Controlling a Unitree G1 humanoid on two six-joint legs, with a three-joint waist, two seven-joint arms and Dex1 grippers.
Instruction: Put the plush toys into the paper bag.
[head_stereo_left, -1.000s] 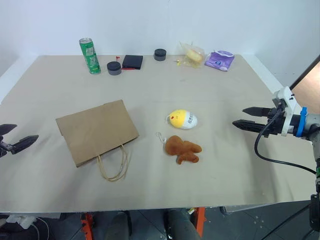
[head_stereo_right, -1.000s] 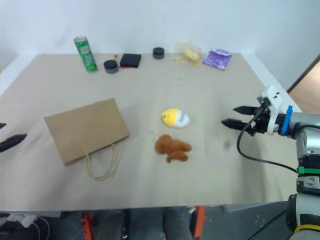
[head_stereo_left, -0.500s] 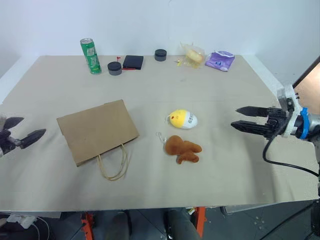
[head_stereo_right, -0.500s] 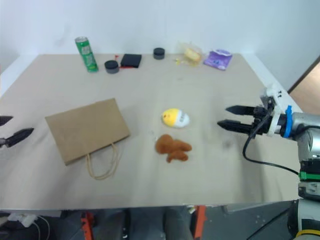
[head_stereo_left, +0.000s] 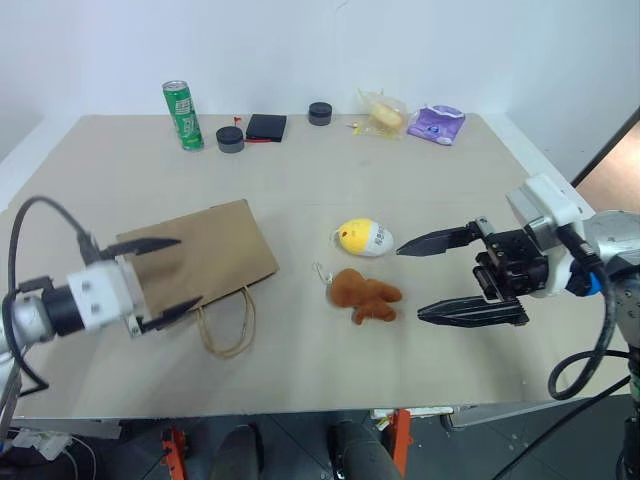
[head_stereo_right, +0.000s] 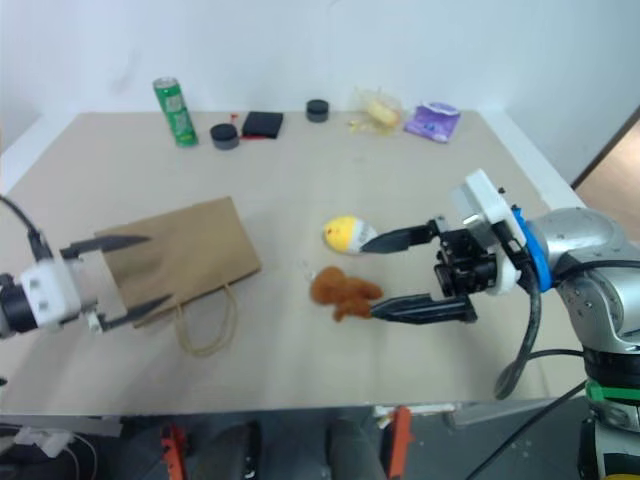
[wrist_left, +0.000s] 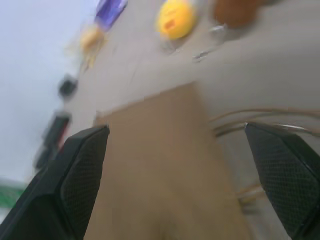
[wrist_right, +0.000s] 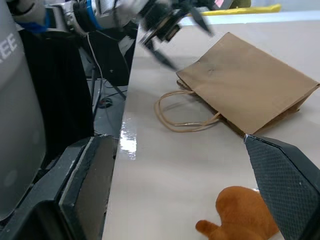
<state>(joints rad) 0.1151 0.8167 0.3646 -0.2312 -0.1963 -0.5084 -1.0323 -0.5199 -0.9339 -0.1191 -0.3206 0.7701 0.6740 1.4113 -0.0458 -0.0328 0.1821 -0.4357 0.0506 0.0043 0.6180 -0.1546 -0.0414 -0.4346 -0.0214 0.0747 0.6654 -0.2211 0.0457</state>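
Both arms have been swung in from the table's side edges toward its middle since a second ago; toys and bag are unmoved. The left gripper (head_stereo_left: 170, 271) is spread wide, empty, and held over the left half of the paper bag (head_stereo_left: 215, 255), a flat, creased rectangle of brown kraft paper lying left of centre, its beige twine handles looped toward the table's near edge. The right gripper (head_stereo_left: 428, 277) is spread just as wide, empty, with its black tapered fingers pointed left; one tip is seen just beside the yellow-and-white egg-shaped plush toy (head_stereo_left: 364, 237), the other near the brown lumpy plush toy (head_stereo_left: 365, 296), whose white string loop lies on its bag side. Both toys are set at mid-table, right of the bag, well apart from it. Along the far edge of the matte beige table (head_stereo_left: 300, 170) a green can (head_stereo_left: 181, 100), dark round tubs, a black case, a clear packet (head_stereo_left: 384, 110) and a purple packet (head_stereo_left: 439, 122) are lined up.
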